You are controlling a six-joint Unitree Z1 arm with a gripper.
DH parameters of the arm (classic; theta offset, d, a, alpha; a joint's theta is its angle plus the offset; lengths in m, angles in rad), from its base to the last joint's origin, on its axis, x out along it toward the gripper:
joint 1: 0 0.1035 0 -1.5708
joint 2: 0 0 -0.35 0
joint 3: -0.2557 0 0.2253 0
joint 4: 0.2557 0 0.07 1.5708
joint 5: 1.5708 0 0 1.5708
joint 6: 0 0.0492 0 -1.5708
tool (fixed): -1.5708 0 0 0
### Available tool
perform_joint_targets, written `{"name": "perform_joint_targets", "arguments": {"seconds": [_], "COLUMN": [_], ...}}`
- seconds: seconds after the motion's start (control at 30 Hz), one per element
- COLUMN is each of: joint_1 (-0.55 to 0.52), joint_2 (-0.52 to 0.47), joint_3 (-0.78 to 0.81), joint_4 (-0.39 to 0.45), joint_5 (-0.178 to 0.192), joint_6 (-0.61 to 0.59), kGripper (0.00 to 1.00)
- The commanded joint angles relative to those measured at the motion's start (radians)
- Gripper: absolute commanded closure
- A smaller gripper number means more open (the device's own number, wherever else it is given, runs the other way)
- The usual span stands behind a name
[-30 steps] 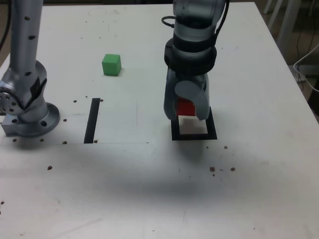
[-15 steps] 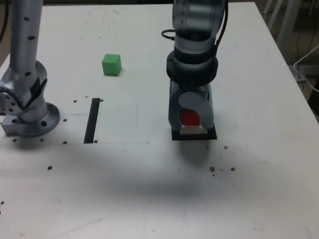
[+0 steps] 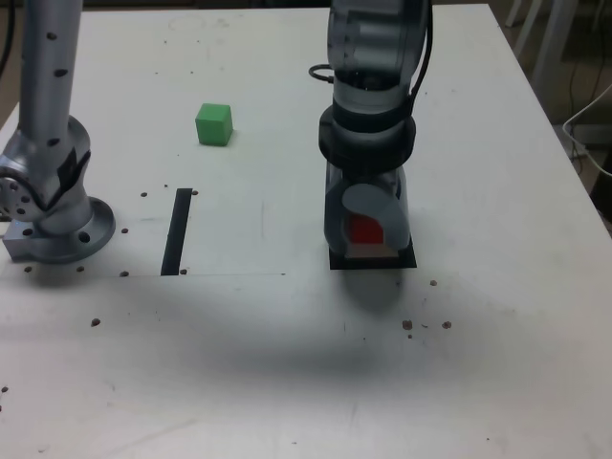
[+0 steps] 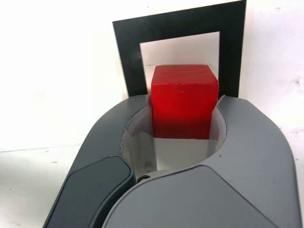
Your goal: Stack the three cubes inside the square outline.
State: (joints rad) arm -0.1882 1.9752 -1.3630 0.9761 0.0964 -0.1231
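Two cubes show: a red cube and a green cube. The claw is closed on the red cube, a finger on either side of it. It carries the cube at the square outline, a thick black frame with a white centre. In the wrist view the red cube overlaps the white centre, and part of the black frame shows beyond it. Whether the cube's underside touches down cannot be told.

The green cube sits on the white surface, toward the far-left corner as the exterior view shows it, well apart from the claw. Nearer than the green cube and toward the surface's left edge lies a straight black strip, slightly slanted, between the outline and a grey round-footed mount. The mount stands by the left edge in the exterior view.

The arm reaches in over the far edge, with a black cable running alongside it. Small dark spots dot the surface, several of them on the near side of the outline. Past the right edge, a thin white cable hangs off the surface.
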Motion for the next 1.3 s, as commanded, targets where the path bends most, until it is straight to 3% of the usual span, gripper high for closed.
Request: {"name": "perform_joint_targets", "arguments": {"seconds": [0.0, 0.23, 0.57, 0.73, 0.97, 1.27], "joint_1": [-0.001, -0.001, -0.001, -0.001, -0.001, 0.005], "joint_2": [0.008, 0.009, 0.007, 0.005, -0.002, -0.045], "joint_3": [0.003, 0.010, -0.001, -0.017, -0.057, -0.049], "joint_4": [-0.005, -0.004, 0.012, 0.042, 0.150, 0.202], "joint_5": [0.004, 0.010, 0.012, 0.014, 0.013, 0.031], "joint_6": [0.000, 0.008, 0.083, 0.092, 0.092, 0.111], "kGripper": [0.69, 0.61, 0.18, 0.12, 0.02, 0.01]}}
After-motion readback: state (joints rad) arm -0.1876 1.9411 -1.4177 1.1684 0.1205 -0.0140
